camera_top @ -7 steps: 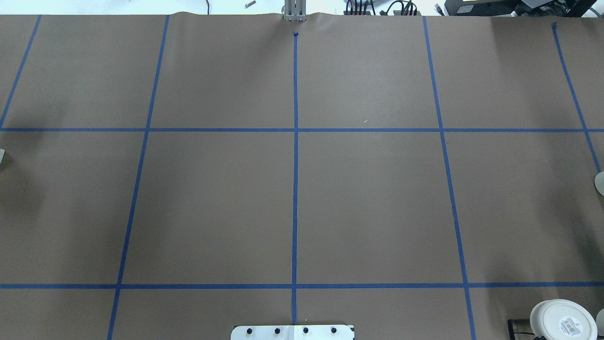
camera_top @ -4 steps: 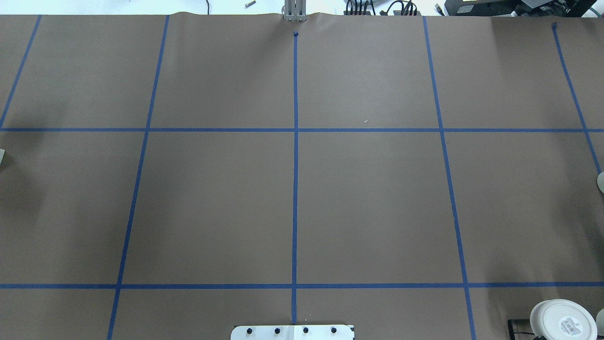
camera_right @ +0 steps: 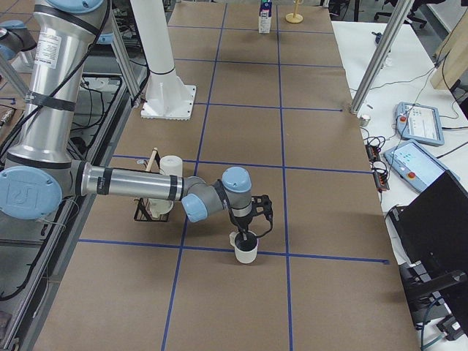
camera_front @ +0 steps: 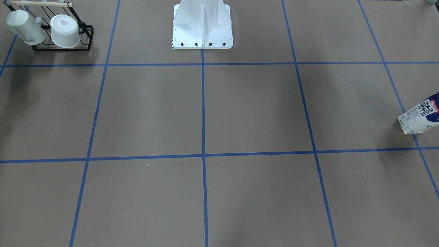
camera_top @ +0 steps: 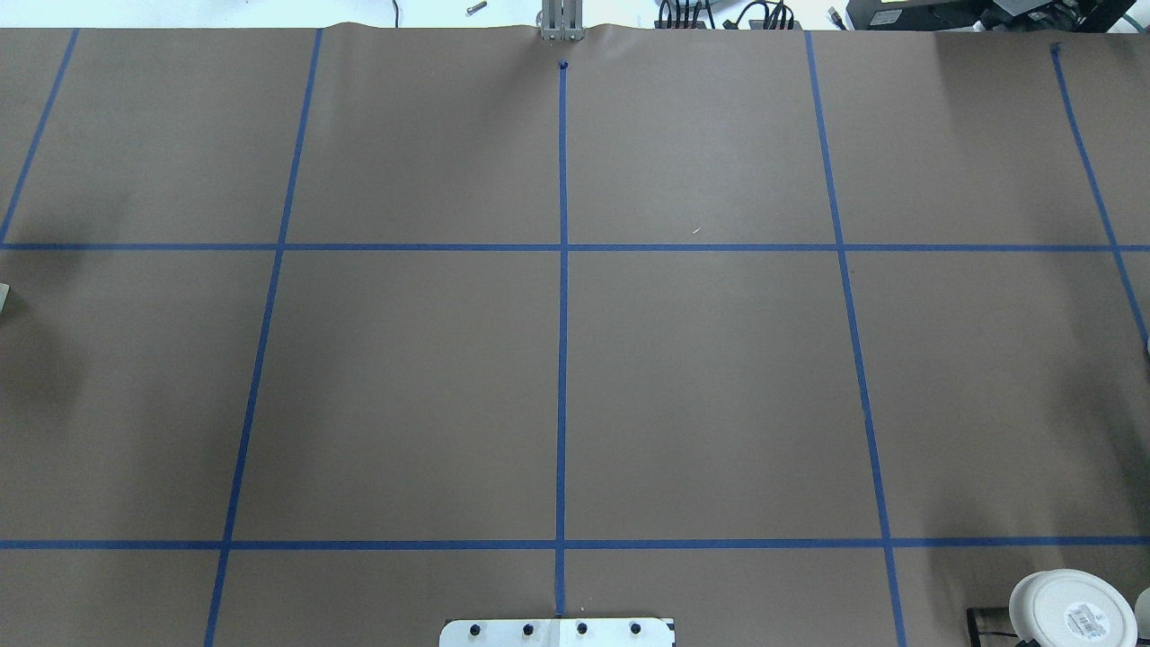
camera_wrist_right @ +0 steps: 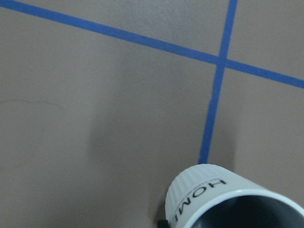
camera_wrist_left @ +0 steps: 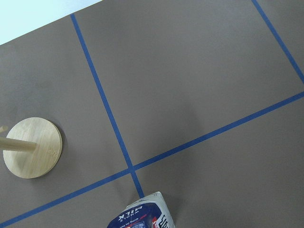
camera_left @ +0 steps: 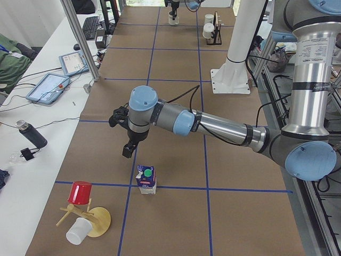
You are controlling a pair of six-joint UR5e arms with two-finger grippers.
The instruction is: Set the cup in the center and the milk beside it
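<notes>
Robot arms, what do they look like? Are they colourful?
Both are shiny silver tubes with round light-blue caps at the joints. The left arm has a thin black cable looping beside it, and the right arm has the same colours. The left gripper and right gripper are black.

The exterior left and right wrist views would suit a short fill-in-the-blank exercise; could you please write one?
The milk carton has a round ___ cap. The white mug bears the dark lettering ___. The ___ arm's claw hangs above the carton.
Missing words: green; HOME; left.
</notes>
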